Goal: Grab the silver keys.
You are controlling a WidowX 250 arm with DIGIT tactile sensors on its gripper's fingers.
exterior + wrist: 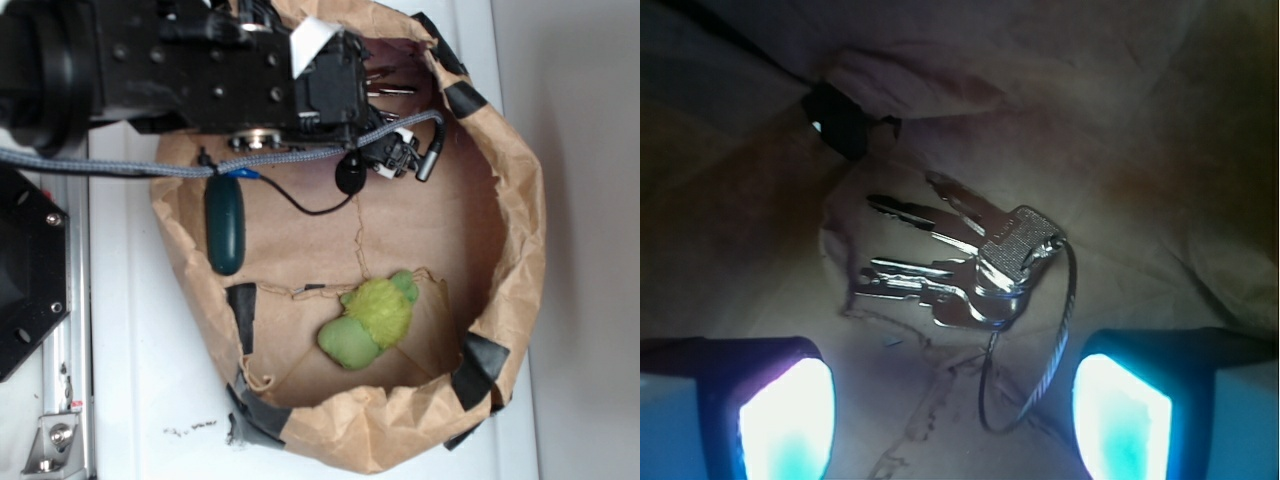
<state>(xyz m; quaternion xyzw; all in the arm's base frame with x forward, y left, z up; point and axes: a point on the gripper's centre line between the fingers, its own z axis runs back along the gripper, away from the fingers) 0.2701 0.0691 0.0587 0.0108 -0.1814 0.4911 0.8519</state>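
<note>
We are looking down into a crumpled brown paper bag [520, 200] with black tape patches, lying on a white table [130, 400]. Our black robot arm [200, 70] is reaching in over the bag's upper part, and a grey braided cable [120, 162] is running along it.

In the wrist view the gripper [953, 400] is hanging above the paper floor with its 2 fingers [790, 415] spread wide apart, their pads glowing pale blue at the bottom corners of that picture, gripping nothing.

The bunch of shiny silver metal keys [960, 260] is lying flat on the paper, ahead of the gap between the fingers and not touching either one. We are counting about 4 blades fanning out to the left from a thin wire ring [1065, 320] that is looping down toward the right finger. In the exterior view only a few silver blades [390, 88] are peeking out beside the arm near the bag's upper wall.

A dark green oval capsule [226, 228] is resting by the bag's left wall, and a fuzzy green plush toy [372, 320] is lying lower in the bag, well apart from the keys.
</note>
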